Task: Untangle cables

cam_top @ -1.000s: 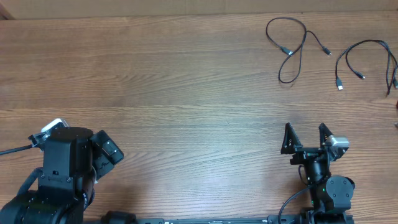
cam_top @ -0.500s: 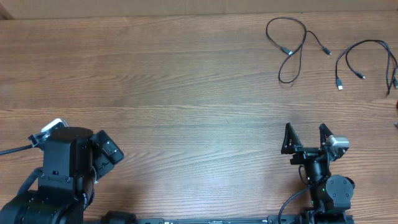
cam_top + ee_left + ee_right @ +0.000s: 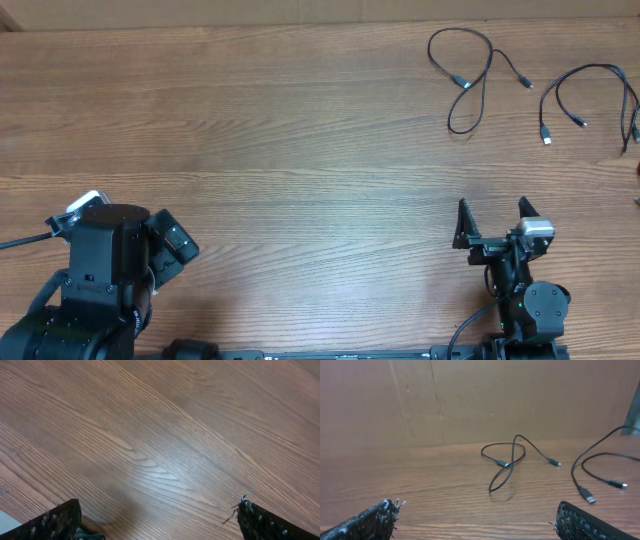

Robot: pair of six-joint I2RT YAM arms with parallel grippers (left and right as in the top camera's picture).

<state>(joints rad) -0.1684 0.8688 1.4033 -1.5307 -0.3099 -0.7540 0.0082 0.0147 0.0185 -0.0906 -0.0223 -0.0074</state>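
Wooden tabletop (image 3: 300,150) is seen broad between cables (image 3: 459,82) near its far-right edge and left tool (image 3: 157,510), right tool (image 3: 493,215), both spread wide, empty.

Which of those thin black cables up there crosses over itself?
The leftmost cable: it bends back and crosses itself, forming a closed loop. The cable to its right curves in an open arch and never crosses itself.
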